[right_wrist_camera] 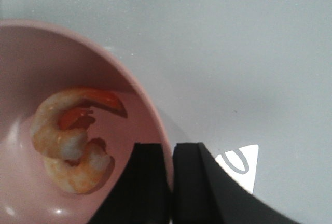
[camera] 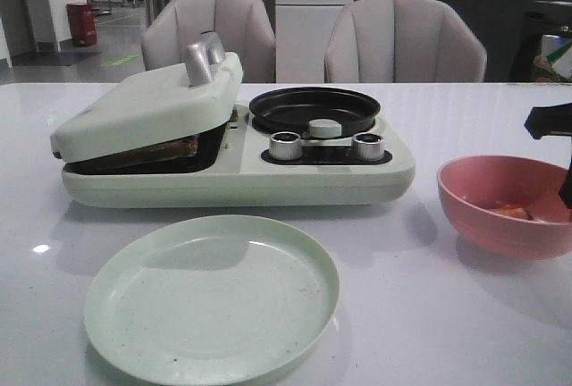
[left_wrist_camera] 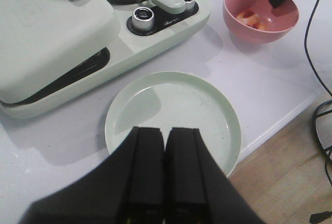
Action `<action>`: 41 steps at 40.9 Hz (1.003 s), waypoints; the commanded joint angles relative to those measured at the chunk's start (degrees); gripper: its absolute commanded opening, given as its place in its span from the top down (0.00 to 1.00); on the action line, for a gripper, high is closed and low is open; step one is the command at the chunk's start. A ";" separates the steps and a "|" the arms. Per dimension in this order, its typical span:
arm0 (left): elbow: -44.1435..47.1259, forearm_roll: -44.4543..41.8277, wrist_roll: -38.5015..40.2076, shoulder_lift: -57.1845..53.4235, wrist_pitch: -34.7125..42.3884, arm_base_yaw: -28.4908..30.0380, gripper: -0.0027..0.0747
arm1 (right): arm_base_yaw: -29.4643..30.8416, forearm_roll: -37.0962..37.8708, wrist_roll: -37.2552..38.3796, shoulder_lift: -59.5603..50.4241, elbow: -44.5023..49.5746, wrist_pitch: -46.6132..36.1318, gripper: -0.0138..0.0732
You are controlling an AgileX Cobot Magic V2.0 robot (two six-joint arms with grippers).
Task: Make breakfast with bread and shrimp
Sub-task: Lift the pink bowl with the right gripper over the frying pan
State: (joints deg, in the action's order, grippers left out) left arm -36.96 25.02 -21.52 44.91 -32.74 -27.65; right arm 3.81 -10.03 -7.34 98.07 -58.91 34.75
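— Where are your hands right now?

— My left gripper (left_wrist_camera: 165, 169) hangs over the near edge of the pale green plate (camera: 212, 297), fingers nearly closed with nothing in sight between them. My right gripper (right_wrist_camera: 172, 182) is down at the pink bowl (camera: 474, 212); its two fingers look closed on the bowl's rim, one inside the wall and one outside.

— And the shrimp?

— The shrimp (right_wrist_camera: 72, 141) lie curled in the bottom of the bowl, pale orange with a red tail, close to my inner finger but apart from it.

— The bread?

— Under the tilted lid (camera: 147, 104) of the breakfast maker (camera: 241, 176) I see a brown-edged slice, the bread (camera: 165, 149), in the dark gap. How many slices are in there I can't tell.

— Anything else on the machine?

— A black pan (camera: 315, 111) sits on its right side, with two silver knobs (camera: 286, 146) in front. The plate stands on the white table (camera: 429, 314) just in front of the machine.
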 commanded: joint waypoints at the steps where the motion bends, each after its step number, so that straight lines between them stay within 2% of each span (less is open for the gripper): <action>1: -1.61 0.95 0.37 -0.12 3.83 0.16 0.83 | 0.33 0.35 -2.00 -2.71 -2.46 0.07 0.83; 9: -1.61 0.95 0.37 -0.12 3.45 0.16 0.83 | -1.56 0.41 -2.90 -6.46 -8.70 2.29 0.83; 14: -1.61 0.95 0.37 -0.12 2.51 0.16 0.83 | -4.91 0.97 -2.90 -8.16 -16.25 2.16 0.82; 20: -1.61 0.95 0.37 -0.12 0.87 0.16 0.83 | -10.50 7.28 -1.55 -6.93 -25.43 0.84 0.82; 26: -1.61 1.58 0.37 -0.12 -0.69 0.16 0.83 | -17.12 23.78 8.54 -2.78 -34.82 0.66 0.82; 36: -1.61 1.58 0.37 -0.12 -2.54 0.16 0.83 | -28.86 61.53 29.81 6.33 -44.06 4.85 0.82; 41: -1.61 1.58 0.37 -0.12 -2.54 0.16 0.83 | -33.17 79.68 37.41 10.41 -45.04 9.44 0.82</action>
State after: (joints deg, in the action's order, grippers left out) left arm -36.96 25.03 -21.52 44.91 -38.40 -27.65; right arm -27.10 53.45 24.39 109.45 -101.30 43.32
